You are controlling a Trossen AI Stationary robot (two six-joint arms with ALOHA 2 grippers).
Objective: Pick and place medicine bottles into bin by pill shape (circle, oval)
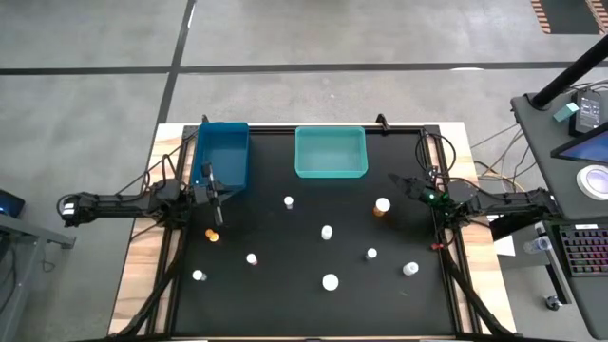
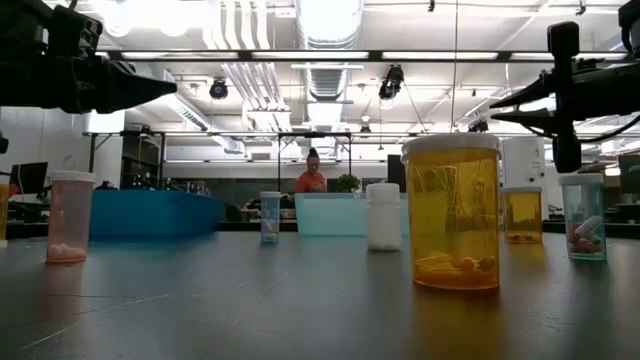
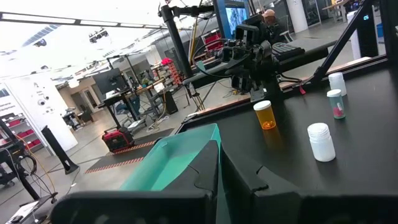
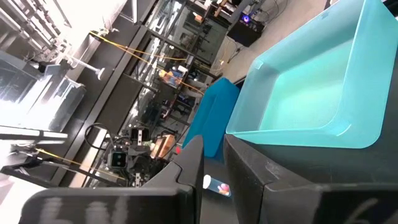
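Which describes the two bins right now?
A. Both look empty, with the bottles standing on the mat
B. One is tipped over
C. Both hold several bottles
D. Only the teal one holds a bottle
A: the blue bin and teal bin sit upright with nothing visible inside.

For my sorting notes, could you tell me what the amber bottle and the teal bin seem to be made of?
Amber bottle: likely translucent glossy plastic, since pills show through its wall.
Teal bin: probably smooth moulded plastic, with rounded corners, a soft sheen and faintly translucent walls.
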